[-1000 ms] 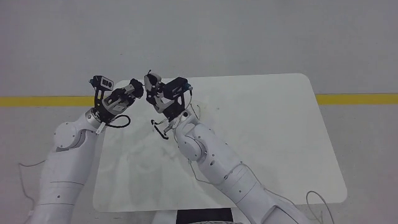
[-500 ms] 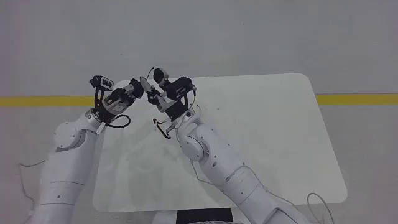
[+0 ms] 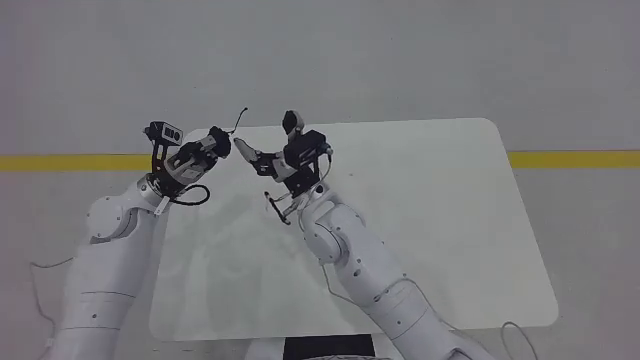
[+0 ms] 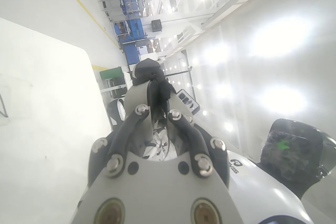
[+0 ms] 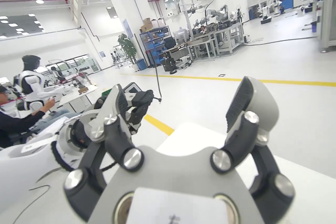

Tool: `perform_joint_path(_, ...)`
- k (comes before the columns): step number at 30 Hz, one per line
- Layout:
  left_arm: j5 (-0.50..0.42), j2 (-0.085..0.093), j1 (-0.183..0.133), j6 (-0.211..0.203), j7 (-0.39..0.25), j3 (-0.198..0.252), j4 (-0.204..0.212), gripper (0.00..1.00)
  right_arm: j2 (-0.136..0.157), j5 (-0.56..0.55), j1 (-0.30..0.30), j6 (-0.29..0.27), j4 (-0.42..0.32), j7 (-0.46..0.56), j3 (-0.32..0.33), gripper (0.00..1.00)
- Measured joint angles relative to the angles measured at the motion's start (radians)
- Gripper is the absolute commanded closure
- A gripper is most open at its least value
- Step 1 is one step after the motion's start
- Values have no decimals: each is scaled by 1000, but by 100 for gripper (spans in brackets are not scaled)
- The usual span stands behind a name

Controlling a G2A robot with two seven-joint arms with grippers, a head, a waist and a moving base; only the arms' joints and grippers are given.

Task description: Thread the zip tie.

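Note:
My left gripper (image 3: pixel 222 146) is shut on a black zip tie (image 3: pixel 240 118) above the table's far left corner. The thin strap rises free from its fingertips. In the left wrist view the tie's dark bunched part (image 4: pixel 157 89) is pinched between the closed fingers (image 4: pixel 136 93). My right gripper (image 3: pixel 268 136) stands open a short way to the right, with nothing between its fingers. In the right wrist view the open right gripper (image 5: pixel 181 101) faces the left gripper (image 5: pixel 143 99), from which the zip tie strap (image 5: pixel 157 80) sticks up.
The white table (image 3: pixel 450 210) lies below both arms, with a yellow floor line (image 3: pixel 570 158) behind it. A thin dark line (image 4: pixel 3 105) shows over the table near the right arm. A black cable loop (image 3: pixel 275 207) hangs at the left wrist.
My right gripper has drawn away to the right from the left gripper and spread its fingers wider. The left gripper has stayed put, and the strap now stands free.

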Motion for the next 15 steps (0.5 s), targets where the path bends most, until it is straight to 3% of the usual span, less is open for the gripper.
perform_joint_path(2, -6, 0, 1, 7, 6, 2, -2, 100, 2, -10, -1, 2, -1, 0, 3, 0)
perform_joint_path(4, -35, -1, 3, 46, 25, 4, -8, 100, 2, -9, -1, 2, -1, 0, 2, 0)
perform_joint_path(7, -116, 0, 5, 136, 28, -4, -8, 100, 1, -8, -1, 2, -1, 0, 2, 0)
perform_joint_path(15, -300, 10, 14, 387, -37, -42, 15, 100, 3, -19, -1, 6, -2, 7, 2, 0)
